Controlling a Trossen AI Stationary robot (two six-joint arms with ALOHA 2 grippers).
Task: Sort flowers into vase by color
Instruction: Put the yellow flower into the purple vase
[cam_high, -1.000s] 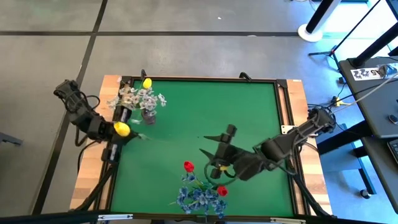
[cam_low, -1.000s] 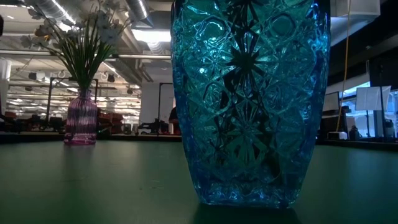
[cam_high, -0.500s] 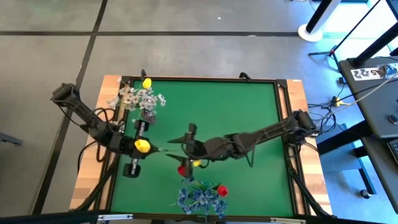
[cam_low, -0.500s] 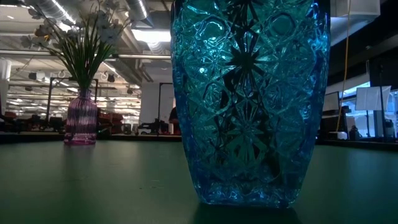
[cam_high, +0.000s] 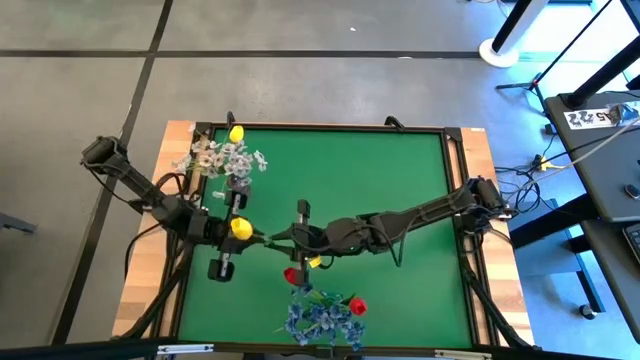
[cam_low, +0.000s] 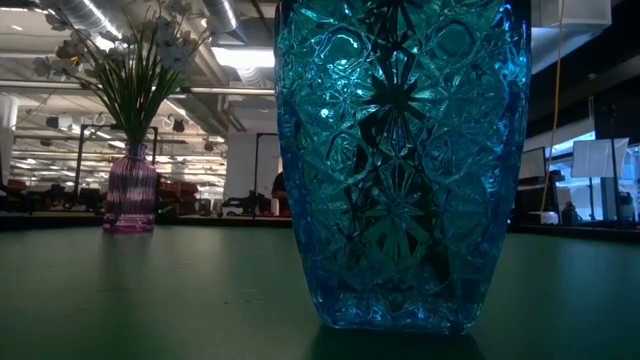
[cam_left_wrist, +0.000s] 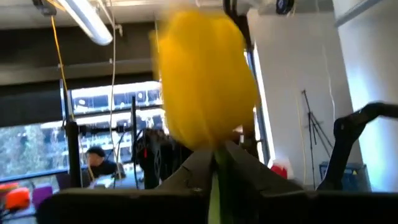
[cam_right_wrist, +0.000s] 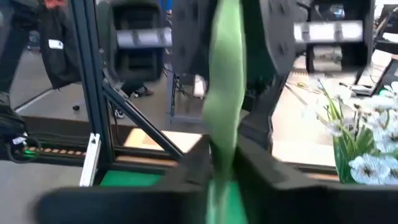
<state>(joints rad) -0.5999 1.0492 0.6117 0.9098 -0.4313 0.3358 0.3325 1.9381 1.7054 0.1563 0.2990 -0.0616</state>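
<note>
A yellow tulip (cam_high: 241, 228) hangs over the table's left middle, held by my left gripper. My left gripper (cam_high: 232, 233) reaches in from the left and is shut just below the bloom (cam_left_wrist: 205, 81). My right gripper (cam_high: 283, 240) reaches across from the right and is closing on the green stalk (cam_right_wrist: 225, 93). A pink vase (cam_low: 130, 190) with white sprays (cam_high: 225, 157) stands at the far left, and a second yellow tulip (cam_high: 236, 133) stands beside it. A blue vase (cam_low: 400, 160) at the near edge holds a blue bunch (cam_high: 322, 318) and two red tulips (cam_high: 293, 273). My left gripper pinches the stalk right under the bloom (cam_left_wrist: 216, 171) between its two fingers. It comes from the table's left, tilted a little upward. The bloom stands beyond the fingertips, clear of the table. My right gripper has the green stalk farther down (cam_right_wrist: 222, 152) between its two fingers. It comes level from the table's right, with the stalk passing between the fingers. The stalk is off the table.
A wooden frame (cam_high: 180, 200) borders the green mat (cam_high: 400, 180), whose far right half is bare. The blue vase fills the middle of the low view. Cables and stands lie on the floor to the right of the table.
My left gripper has carried the yellow tulip from the table's left edge toward the middle and the near side. My right gripper has swung from near the blue vase toward the left, come up to the tulip and begun to close on its stalk.
</note>
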